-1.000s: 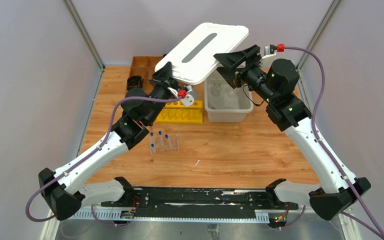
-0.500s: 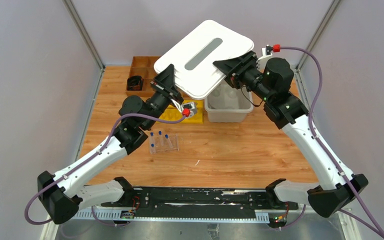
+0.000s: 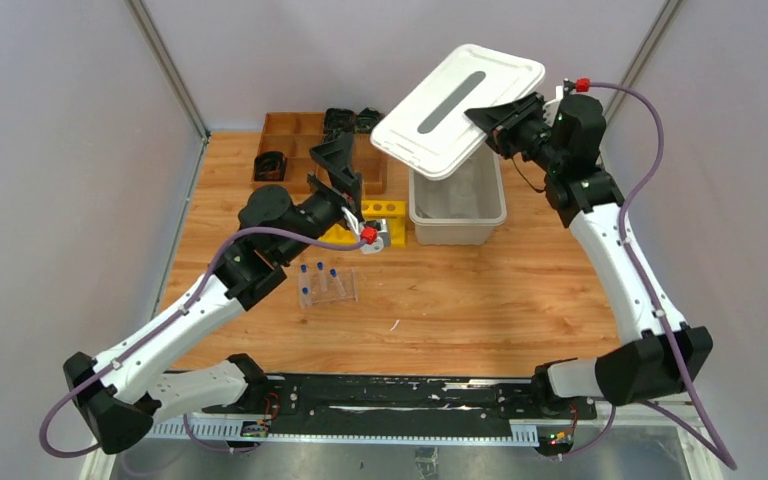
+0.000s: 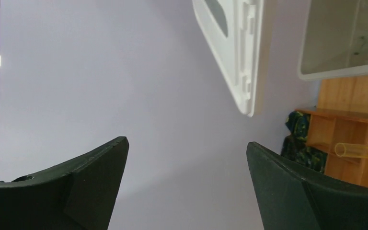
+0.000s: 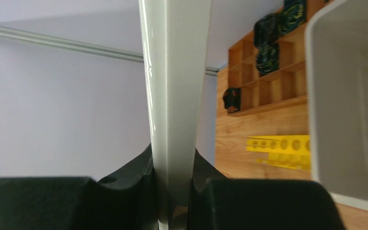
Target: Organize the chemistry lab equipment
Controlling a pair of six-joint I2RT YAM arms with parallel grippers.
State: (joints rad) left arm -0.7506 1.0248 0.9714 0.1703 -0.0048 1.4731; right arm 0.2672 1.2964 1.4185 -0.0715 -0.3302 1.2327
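While right fingers [image 5: 124, 189] pinch the white lid [image 3: 460, 95], left fingers [image 4: 91, 167] have released, spread wide.

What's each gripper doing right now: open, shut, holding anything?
Left gripper: open, holding nothing.
Right gripper: shut on the edge of the white lid.

White-shelled left arm [image 3: 175, 320] and right arm [image 3: 628, 275], black joints [image 3: 265, 205], black wedge-fingered left gripper [image 4: 184, 143] and right gripper [image 5: 172, 151], purple cables [image 3: 657, 150], red-capped plugs [image 3: 581, 84]
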